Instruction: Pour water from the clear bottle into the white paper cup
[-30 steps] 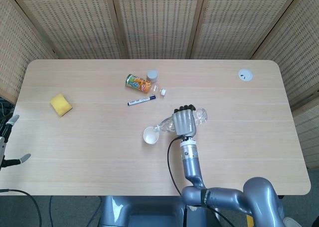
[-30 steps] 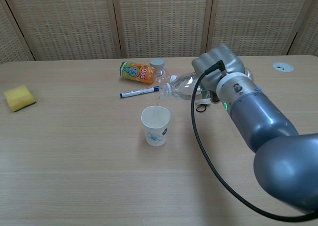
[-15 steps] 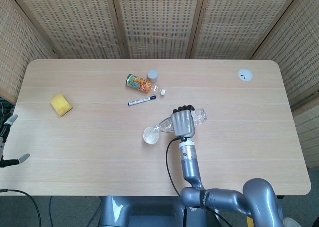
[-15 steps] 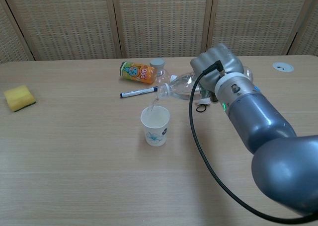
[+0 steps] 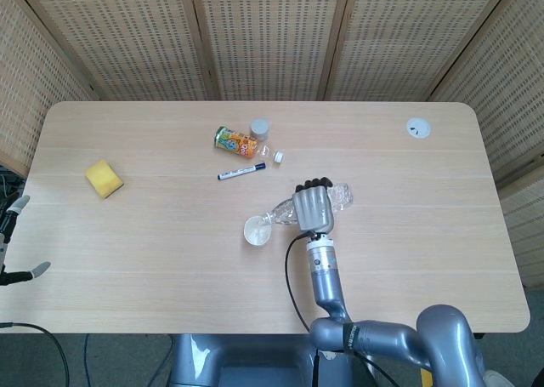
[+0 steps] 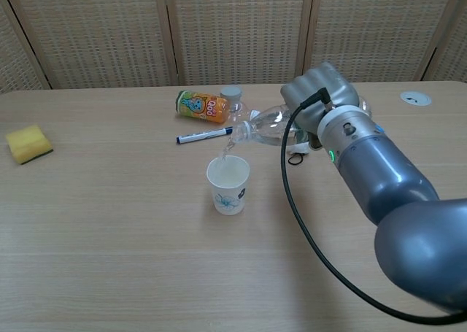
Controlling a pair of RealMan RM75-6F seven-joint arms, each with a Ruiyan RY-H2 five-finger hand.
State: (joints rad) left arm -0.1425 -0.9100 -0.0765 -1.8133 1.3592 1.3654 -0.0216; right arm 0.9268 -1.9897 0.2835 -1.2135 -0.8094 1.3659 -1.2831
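The right hand (image 6: 321, 95), grey and metallic, is clenched round the body of the clear plastic bottle (image 6: 270, 125), holding it on its side above the table with the open neck pointing to the hand's left. A thin stream of water (image 6: 226, 148) falls from the neck into the white paper cup (image 6: 228, 184), which stands upright just left of the hand and slightly nearer the robot; the cup bears a small blue flower print. In the head view the same hand (image 5: 311, 207) covers the middle of the bottle (image 5: 340, 196), and the cup (image 5: 256, 230) sits below the bottle's mouth.

Beyond the hand, further from the robot, a blue-capped marker pen (image 6: 203, 136) lies flat on the table. Past it an orange drink bottle with a printed label (image 6: 203, 106) lies on its side, with a small grey cap-shaped object (image 6: 231, 93) just beside it. A small white bottle cap (image 5: 278, 157) lies near the pen's tip. Under the hand a small dark ring-shaped item (image 6: 295, 158) rests on the table. Far to the hand's left sits a yellow sponge (image 6: 28, 143).

The left hand (image 5: 15, 242) shows only at the head view's left edge, off the table; it is open, not clenched.

The light wooden tabletop (image 5: 408, 234) has rounded corners and a white round grommet (image 5: 417, 128) near its far right corner. Woven rattan screen panels (image 5: 272, 38) in wooden frames stand behind.
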